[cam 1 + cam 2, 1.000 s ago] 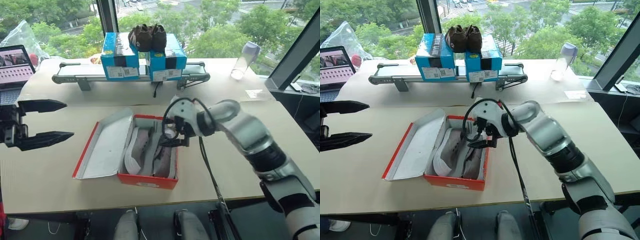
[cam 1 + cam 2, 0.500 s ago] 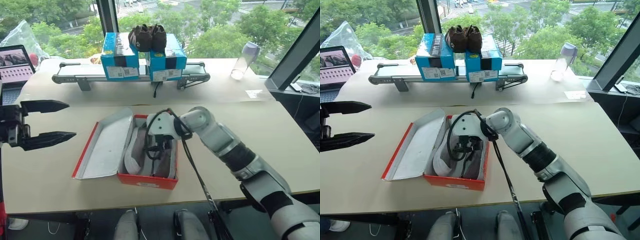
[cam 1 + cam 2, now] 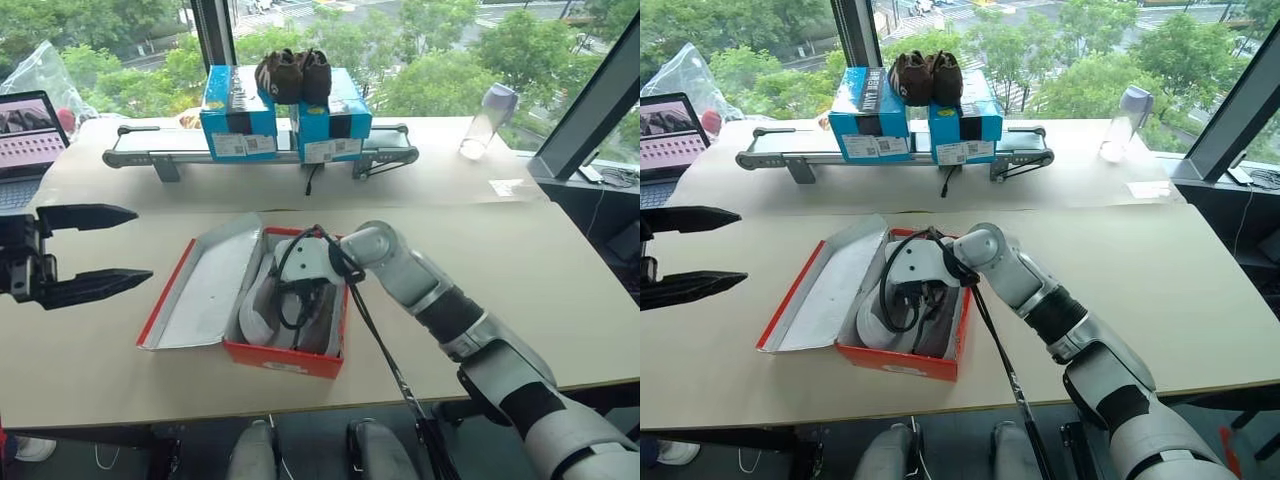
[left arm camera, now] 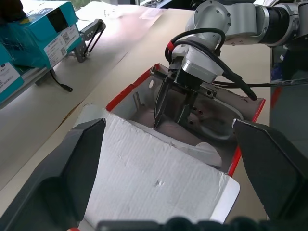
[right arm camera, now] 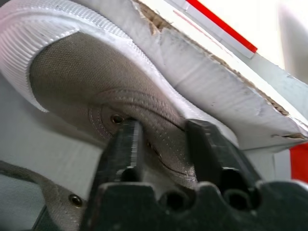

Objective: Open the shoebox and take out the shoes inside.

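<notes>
The red shoebox (image 3: 285,358) lies open in the middle of the table, its pale lid (image 3: 200,295) folded flat to the left. The grey shoes (image 3: 262,308) with pale soles lie side by side inside it. My right gripper (image 3: 303,298) reaches down into the box from the right. In the right wrist view its fingers (image 5: 126,144) are shut on the grey canvas side of one shoe (image 5: 86,82), next to the box's torn cardboard wall. My left gripper (image 3: 142,243) hangs open above the table, well left of the lid and apart from it.
Two blue boxes (image 3: 240,110) with white labels stand on a small conveyor at the back, with a dark brown pair of shoes (image 3: 293,75) on top. A laptop (image 3: 30,135) sits far left and a clear bottle (image 3: 482,120) back right. A black cable (image 3: 385,350) trails from my right wrist over the front edge.
My right gripper moved left and down into the box, rolled, and closed on a shoe. The box slid slightly left. The left gripper stayed put.
</notes>
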Robot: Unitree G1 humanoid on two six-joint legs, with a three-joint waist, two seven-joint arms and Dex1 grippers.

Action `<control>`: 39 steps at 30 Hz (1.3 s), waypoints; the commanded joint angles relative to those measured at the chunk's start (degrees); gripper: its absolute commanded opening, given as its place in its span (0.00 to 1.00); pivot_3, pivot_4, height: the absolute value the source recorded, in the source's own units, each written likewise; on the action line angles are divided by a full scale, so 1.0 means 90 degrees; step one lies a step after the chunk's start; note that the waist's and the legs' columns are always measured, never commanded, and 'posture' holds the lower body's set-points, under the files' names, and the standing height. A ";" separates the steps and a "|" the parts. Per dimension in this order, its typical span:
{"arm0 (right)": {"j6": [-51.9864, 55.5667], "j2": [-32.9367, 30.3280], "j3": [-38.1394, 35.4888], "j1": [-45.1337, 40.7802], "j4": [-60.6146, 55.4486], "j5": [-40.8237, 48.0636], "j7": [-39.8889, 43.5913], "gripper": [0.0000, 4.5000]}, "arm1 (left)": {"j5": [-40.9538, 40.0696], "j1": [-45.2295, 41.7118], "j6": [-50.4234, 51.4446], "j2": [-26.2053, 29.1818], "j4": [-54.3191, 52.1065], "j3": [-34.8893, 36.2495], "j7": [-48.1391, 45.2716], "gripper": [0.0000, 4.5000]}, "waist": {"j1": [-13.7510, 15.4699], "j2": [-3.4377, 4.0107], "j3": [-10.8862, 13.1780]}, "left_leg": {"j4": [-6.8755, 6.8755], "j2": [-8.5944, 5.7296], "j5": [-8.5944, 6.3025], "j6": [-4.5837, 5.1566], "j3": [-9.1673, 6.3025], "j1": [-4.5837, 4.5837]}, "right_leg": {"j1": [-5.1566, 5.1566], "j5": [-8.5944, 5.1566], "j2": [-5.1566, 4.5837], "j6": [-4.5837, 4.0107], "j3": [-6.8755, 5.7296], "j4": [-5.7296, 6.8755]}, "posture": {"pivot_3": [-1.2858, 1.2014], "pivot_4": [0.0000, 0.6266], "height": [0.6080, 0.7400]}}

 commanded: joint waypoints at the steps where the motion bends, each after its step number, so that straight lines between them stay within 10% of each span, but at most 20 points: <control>1: 0.0053 0.0025 -0.0278 0.0059 -0.0246 0.0082 0.0039 0.03 | -0.0181 -0.0027 0.0036 0.0120 -0.0121 0.0137 -0.0036 1.00 | 0.0000 0.0000 0.0000 | 0.0000 0.0000 0.0000 0.0000 0.0000 0.0000 | 0.0000 0.0000 0.0000 0.0000 0.0000 0.0000 | 0.52 0.24 1.00; 13: 0.1001 -0.0530 -0.1619 0.0013 -0.1871 0.1094 0.0321 0.01 | -0.0116 -0.0276 -0.0383 -0.0027 0.0206 -0.0574 -0.0147 1.00 | 0.0040 0.0000 0.0000 | 0.0001 0.0000 0.0000 -0.0001 0.0000 0.0001 | 0.0002 0.0000 -0.0001 0.0000 -0.0001 0.0000 | 0.52 0.24 1.00; 22: 0.4295 -0.1525 -0.3681 -0.0892 -0.1693 0.2675 -0.0024 0.01 | -0.0032 -0.0842 -0.0771 -0.0168 0.0615 -0.1372 -0.0209 1.00 | 0.0085 0.0001 0.0001 | -0.0001 -0.0004 0.0000 -0.0001 0.0000 -0.0001 | 0.0002 0.0002 -0.0007 -0.0003 -0.0002 -0.0003 | 0.52 0.24 1.00; 31: 0.8771 -0.2179 -0.6793 -0.1568 -0.0014 0.3051 -0.2219 0.01 | 0.0169 -0.1545 -0.1098 -0.0415 0.1073 -0.2148 -0.0330 1.00 | 0.0093 0.0001 0.0001 | -0.0005 -0.0009 0.0000 -0.0001 0.0001 -0.0001 | 0.0000 0.0007 -0.0013 -0.0012 0.0003 -0.0011 | 0.52 0.24 1.00; 39: 0.9518 -0.2086 -0.6904 -0.0280 0.0001 0.3772 -0.3620 0.01 | 0.0312 -0.1846 -0.1260 -0.0554 0.1327 -0.2453 -0.0444 1.00 | -0.0011 0.0011 0.0007 | -0.0008 -0.0009 0.0028 0.0047 -0.0001 0.0000 | 0.0003 0.0012 -0.0002 0.0007 0.0014 -0.0010 | 0.52 0.24 1.00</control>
